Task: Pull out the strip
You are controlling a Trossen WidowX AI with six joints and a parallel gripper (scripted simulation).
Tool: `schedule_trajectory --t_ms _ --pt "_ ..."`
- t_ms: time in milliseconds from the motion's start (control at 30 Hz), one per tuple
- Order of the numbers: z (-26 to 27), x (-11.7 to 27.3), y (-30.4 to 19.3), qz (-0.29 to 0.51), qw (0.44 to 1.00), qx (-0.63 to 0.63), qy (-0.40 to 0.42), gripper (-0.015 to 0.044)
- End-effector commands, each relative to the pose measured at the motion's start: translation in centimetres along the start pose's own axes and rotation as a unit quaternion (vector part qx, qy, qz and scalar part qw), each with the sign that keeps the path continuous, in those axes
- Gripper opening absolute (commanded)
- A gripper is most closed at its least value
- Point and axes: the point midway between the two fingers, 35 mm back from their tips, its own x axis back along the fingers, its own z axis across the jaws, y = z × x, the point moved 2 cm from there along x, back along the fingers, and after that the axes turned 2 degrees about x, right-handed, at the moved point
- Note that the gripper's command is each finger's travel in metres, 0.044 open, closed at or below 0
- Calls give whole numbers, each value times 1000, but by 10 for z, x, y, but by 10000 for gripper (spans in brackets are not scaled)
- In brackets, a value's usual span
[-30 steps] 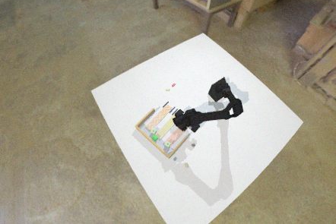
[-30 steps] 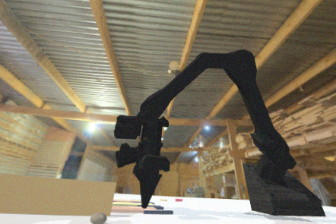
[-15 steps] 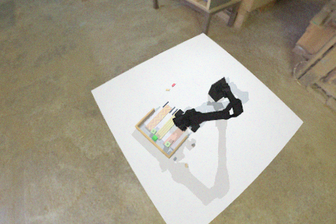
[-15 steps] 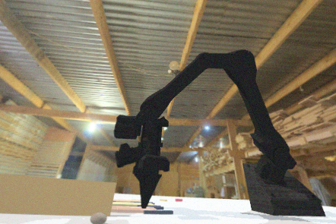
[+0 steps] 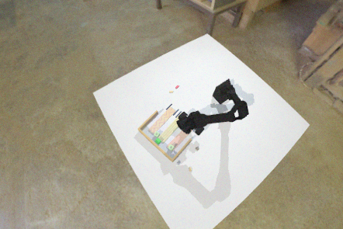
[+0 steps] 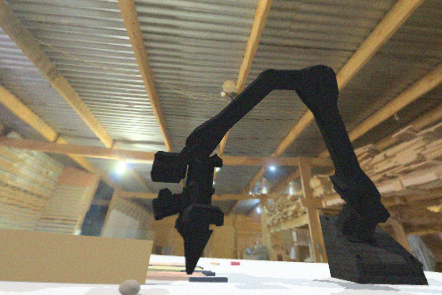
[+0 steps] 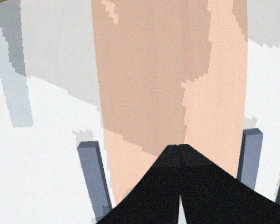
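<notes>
A plain pink strip [image 5: 179,140] [image 7: 141,100] lies in the wooden tray [image 5: 161,149] [image 6: 75,258]. A pale green cube [image 5: 171,147] with a mark on top is at its far end. Another pale marked cube [image 5: 157,133] is by the orange patterned strip [image 5: 166,117]. A bright green cube [image 5: 157,141] stands between them, near the yellow strip [image 5: 170,131]. The marks are too small to read. My gripper [image 6: 190,272] [image 7: 177,155] is shut and empty, pointing down, its tips low over the pink strip's near part. Contact cannot be told. The arm hides part of the strips in the top view.
Dark bars [image 7: 95,175] [image 7: 251,155] flank the pink strip. Another dark bar [image 5: 169,106] is by the orange strip. A red block [image 5: 177,87] and a tan block [image 5: 171,91] lie beyond the tray. Small stones [image 5: 197,148] [image 6: 129,287] lie beside it.
</notes>
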Motion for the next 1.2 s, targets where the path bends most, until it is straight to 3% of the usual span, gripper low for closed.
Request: schedule_trajectory --t_ms 0,1167 --pt "0 -2 -10 4 1000 -3 3 0" --pt "-1 -4 -63 5 1000 -4 3 0"
